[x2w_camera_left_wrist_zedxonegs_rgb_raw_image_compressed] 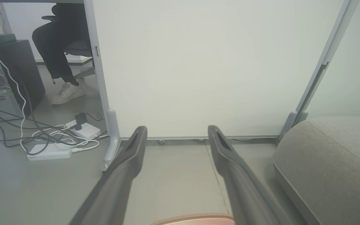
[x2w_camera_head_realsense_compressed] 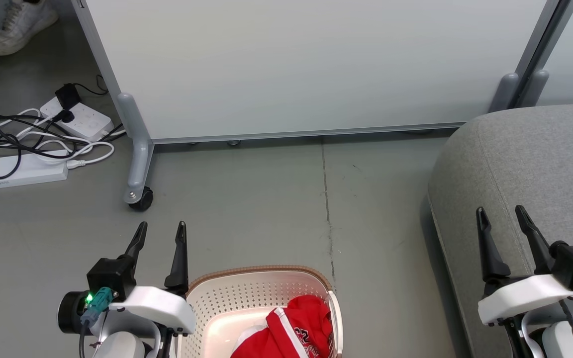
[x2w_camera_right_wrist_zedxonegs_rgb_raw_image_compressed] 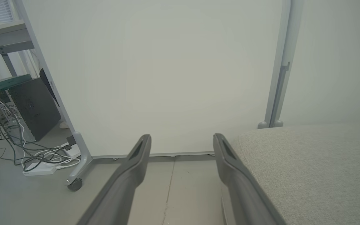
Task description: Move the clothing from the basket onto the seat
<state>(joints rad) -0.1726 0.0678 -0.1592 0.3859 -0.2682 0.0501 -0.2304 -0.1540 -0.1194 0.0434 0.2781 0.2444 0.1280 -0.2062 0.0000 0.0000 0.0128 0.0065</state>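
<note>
Left gripper (x2w_camera_head_realsense_compressed: 162, 226) and right gripper (x2w_camera_head_realsense_compressed: 500, 213), both spread and empty
Red clothing (x2w_camera_head_realsense_compressed: 289, 325) lies in the basket (x2w_camera_head_realsense_compressed: 246, 293); the seat (x2w_camera_head_realsense_compressed: 540, 159) stands to its right.

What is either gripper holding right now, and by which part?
Nothing. The left gripper and right gripper are both open and empty; the clothing lies in the basket.

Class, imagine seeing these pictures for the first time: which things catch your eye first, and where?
The red clothing stands out, bunched in the cream basket at the bottom centre of the head view. The grey seat sits at the right, and a tangle of cables and power strips lies on the floor upper left.
</note>
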